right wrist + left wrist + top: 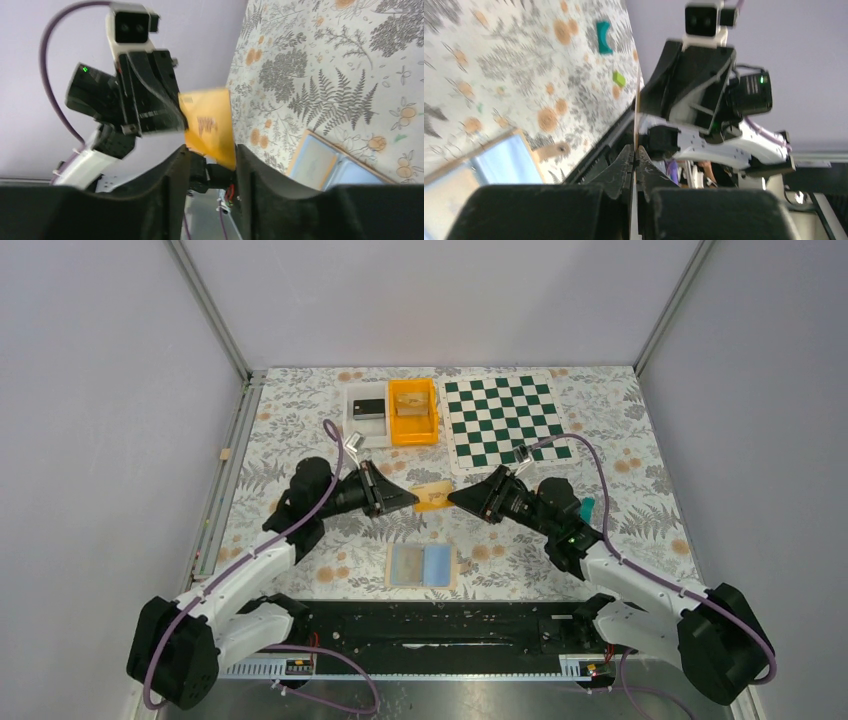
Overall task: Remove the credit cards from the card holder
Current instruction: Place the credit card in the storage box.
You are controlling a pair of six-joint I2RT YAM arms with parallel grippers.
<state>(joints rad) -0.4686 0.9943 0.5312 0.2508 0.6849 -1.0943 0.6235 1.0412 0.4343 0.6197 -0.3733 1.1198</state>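
Over the floral table [300, 440] the left gripper [412, 499] pinches an orange card [432, 496] edge-on in mid-air, seemingly taking it from the facing right gripper [457, 498], whose fingers stand apart around it, while the card holder [421, 566] lies open beneath both.

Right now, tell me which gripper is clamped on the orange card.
The left gripper: it is shut on the edge of the orange card. The right gripper stands open, with the card just ahead of it.
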